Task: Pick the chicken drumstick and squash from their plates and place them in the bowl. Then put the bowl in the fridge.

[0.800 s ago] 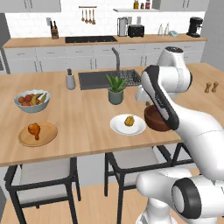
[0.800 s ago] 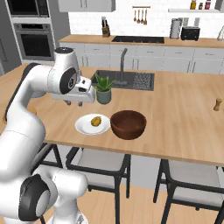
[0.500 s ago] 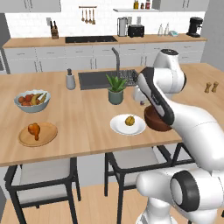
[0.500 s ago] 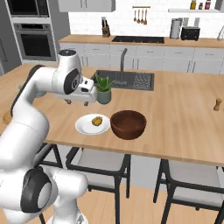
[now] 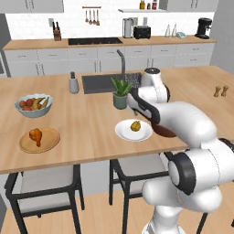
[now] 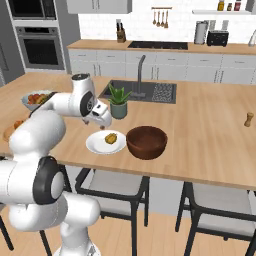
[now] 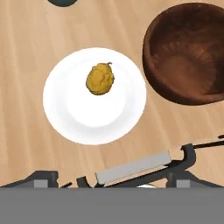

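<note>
The yellow-orange squash [image 7: 100,78] lies on the white plate [image 7: 70,118], also seen as squash [image 5: 135,125] and squash [image 6: 111,138]. Right of that plate stands the dark brown bowl [image 6: 146,142], bowl [image 7: 188,52], with nothing in it; the arm covers most of it in the left base view. My gripper [image 6: 103,121] hangs open a little above the plate's far edge, gripper [image 5: 134,103], holding nothing. Far to the left the chicken drumstick [image 5: 35,135] rests on the wooden plate [image 5: 50,142]. The fridge is out of view.
A potted plant [image 5: 120,93] stands just behind the white plate, close to my hand. Behind it is the sink [image 5: 103,83] with its tap. A fruit bowl [image 5: 33,105] and a grey bottle [image 5: 73,83] sit on the left, two shakers [image 5: 220,91] far right. Stools stand under the counter's near edge.
My hand has swung from near the bowl and plant toward the white plate and come lower over it. The squash, bowl and drumstick have not moved.
</note>
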Robot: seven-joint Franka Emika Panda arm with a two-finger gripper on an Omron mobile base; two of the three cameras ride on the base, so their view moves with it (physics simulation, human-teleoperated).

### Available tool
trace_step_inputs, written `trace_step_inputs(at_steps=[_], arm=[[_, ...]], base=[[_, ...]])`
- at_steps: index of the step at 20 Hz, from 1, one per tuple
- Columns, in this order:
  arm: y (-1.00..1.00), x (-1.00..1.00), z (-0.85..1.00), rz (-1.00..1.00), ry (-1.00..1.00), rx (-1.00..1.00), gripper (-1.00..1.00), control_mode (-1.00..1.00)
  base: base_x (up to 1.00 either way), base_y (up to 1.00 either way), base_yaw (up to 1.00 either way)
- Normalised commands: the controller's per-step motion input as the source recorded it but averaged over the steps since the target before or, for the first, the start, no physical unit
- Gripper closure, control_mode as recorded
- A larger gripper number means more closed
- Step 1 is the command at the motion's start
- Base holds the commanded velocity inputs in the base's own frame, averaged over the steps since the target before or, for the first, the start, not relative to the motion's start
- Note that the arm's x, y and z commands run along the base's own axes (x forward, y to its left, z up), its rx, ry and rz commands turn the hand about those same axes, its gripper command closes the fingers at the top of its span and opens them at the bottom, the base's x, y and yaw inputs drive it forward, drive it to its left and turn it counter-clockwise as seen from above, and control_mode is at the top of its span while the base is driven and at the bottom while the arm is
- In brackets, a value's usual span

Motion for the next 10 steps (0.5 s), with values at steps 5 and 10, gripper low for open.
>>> trace_step_inputs(at_steps=[5, 10], arm=[[0.0, 0.63, -0.73, -0.33, 0.08, 0.08, -1.0, -1.0], [-0.15, 0.51, -0.3, -0.12, 0.07, 0.08, -1.0, -1.0]], base=[[0.0, 0.0, 0.0], [0.0, 0.0, 0.0]])
